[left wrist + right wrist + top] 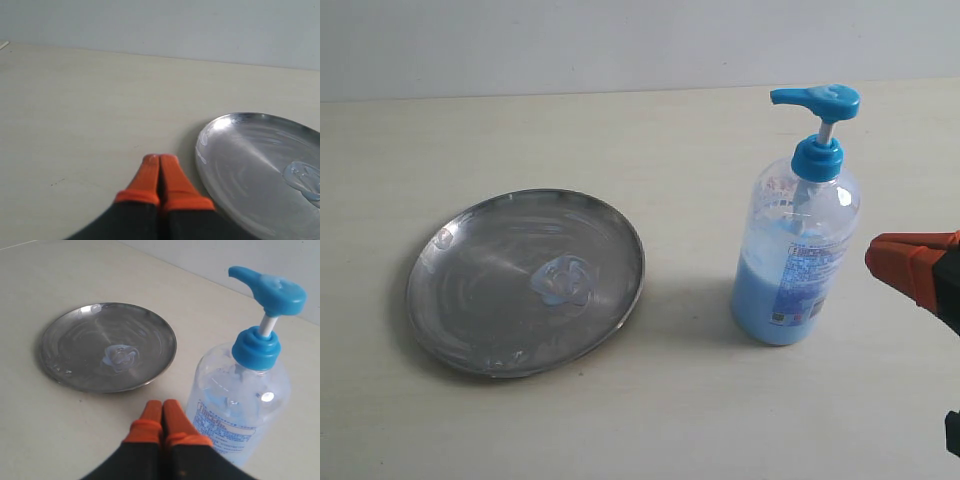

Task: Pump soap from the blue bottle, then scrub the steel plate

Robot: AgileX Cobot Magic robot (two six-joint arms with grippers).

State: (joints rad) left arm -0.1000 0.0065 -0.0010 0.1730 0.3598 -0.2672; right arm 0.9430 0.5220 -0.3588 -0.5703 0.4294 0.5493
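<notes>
At the left, the left gripper [159,160] is pressed together on nothing, just beside the rim of the steel plate [470,290]. The plate lies flat on the pale table [680,420] with a pale-blue blob of soap [563,281] near its middle. Further right and apart from the plate, the blue bottle [798,270] stands upright with its spout pointing toward the plate, and the right gripper [161,405], also pressed together and empty, sits close beside it.

Can't read the print on the label [810,280] of the blue bottle [796,225], way too small. Only catching a cropped bit of the right gripper [878,262] beside it.
</notes>
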